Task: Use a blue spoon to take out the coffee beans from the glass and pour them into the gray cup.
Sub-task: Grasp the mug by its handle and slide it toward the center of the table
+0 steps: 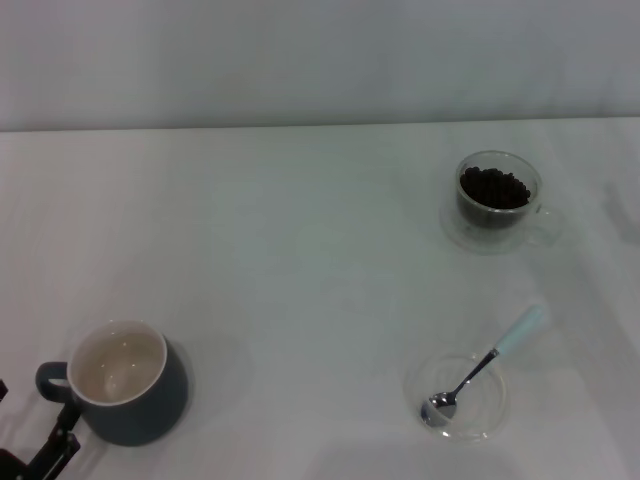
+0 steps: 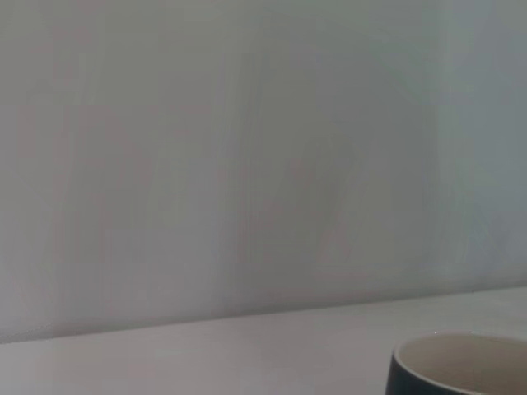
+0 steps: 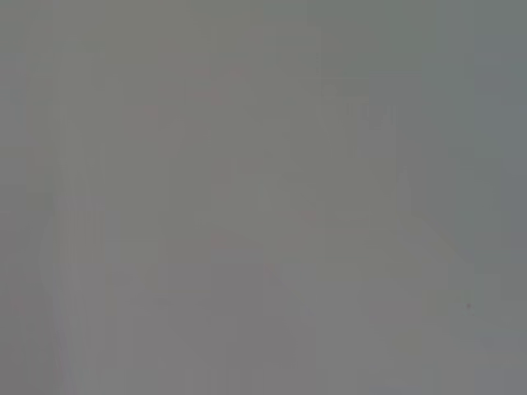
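Observation:
The glass [image 1: 499, 201] stands at the far right of the white table, full of dark coffee beans [image 1: 493, 187]. The blue spoon [image 1: 483, 366] lies with its metal bowl in a flat clear dish [image 1: 487, 415] at the near right, its pale handle pointing away over the rim. The gray cup [image 1: 125, 382] stands at the near left, cream inside and empty, its handle to the left; its rim also shows in the left wrist view [image 2: 461, 364]. A dark part of my left gripper [image 1: 50, 450] shows at the bottom left corner, beside the cup's handle. My right gripper is out of view.
The white table [image 1: 300, 260] runs back to a pale wall. The right wrist view shows only a plain grey surface.

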Controlling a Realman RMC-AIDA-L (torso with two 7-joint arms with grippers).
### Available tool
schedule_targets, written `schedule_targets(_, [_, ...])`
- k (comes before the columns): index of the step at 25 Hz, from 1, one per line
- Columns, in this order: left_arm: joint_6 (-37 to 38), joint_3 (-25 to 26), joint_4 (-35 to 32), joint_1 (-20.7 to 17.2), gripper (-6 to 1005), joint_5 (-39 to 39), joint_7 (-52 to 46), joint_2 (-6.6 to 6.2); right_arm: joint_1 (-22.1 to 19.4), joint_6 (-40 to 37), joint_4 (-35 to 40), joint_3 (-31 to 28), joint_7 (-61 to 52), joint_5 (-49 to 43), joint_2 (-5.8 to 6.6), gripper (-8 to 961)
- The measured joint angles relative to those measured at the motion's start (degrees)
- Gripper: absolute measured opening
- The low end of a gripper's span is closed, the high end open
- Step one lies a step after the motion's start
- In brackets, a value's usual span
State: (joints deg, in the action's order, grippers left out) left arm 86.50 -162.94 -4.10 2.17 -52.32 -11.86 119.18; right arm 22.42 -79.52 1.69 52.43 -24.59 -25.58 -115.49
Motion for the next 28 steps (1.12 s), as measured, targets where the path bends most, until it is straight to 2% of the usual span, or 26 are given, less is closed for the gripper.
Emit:
schedule_targets(21, [-2.8, 0.1, -0.6, 1.9, 860, 0.1, 0.0, 0.16, -0.1, -0.1, -0.2, 0.1, -0.2, -0.2, 0.00, 843])
schedule_targets(28, [-2.8, 0.1, -0.6, 0.6, 860, 0.3, 0.0, 0.13, -0.3, -0.1, -0.2, -0.1, -0.1, 0.1, 0.00, 843])
